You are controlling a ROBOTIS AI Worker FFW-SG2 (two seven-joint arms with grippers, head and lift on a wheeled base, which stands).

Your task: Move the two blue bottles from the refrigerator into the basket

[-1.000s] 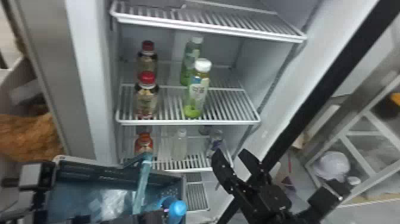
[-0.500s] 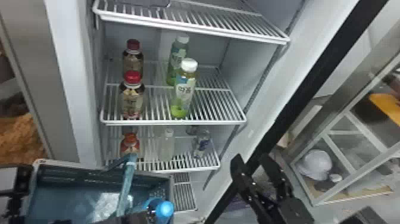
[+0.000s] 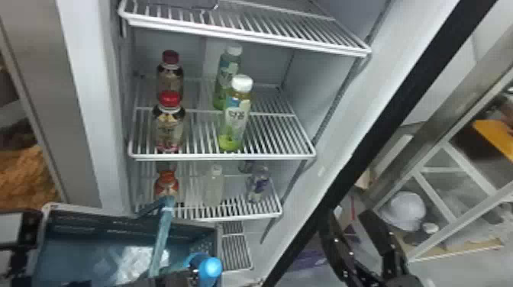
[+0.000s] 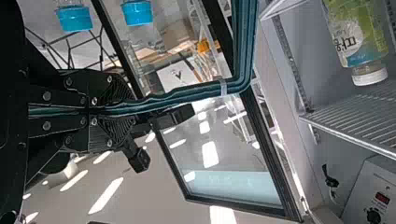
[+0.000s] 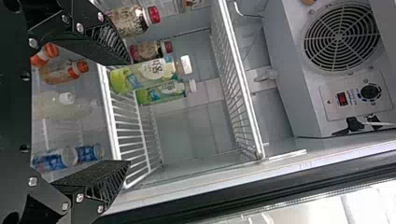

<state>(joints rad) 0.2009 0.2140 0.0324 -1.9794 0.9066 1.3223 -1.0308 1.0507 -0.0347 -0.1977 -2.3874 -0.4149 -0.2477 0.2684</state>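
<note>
Two blue bottles (image 3: 210,266) are seen upright at the near right corner of a teal plastic basket (image 3: 95,211) in front of a refrigerator (image 3: 78,110). Their caps are rounded, ribbed and bright blue, above clear bodies; their lower parts are hidden in the head view. The basket is formed with straight walls, cut with slots and pricked with small holes at its right end; pale, glossy, crumpled material (image 3: 133,263) is held inside. Its ridged teal handle (image 3: 162,236) is pinched by the left gripper (image 3: 168,279), whose fingers are pressed together on it. The right gripper (image 3: 349,215) is held beyond the basket's right edge, its flat black fingers spread with nothing between them. On the middle shelf (image 3: 225,157), made of white wire bars, two dark, red-capped bottles (image 3: 169,126) are lined up by the left edge, and two green bottles (image 3: 234,118), white-capped with smooth printed labels, are placed one behind the other near the centre, the nearer one by the front edge. On the lower shelf (image 3: 213,219), an orange-capped bottle (image 3: 166,185) is set toward the left edge, a milky bottle (image 3: 213,187) around the middle and clear, blue-labelled containers (image 3: 259,185) toward the right edge.
</note>
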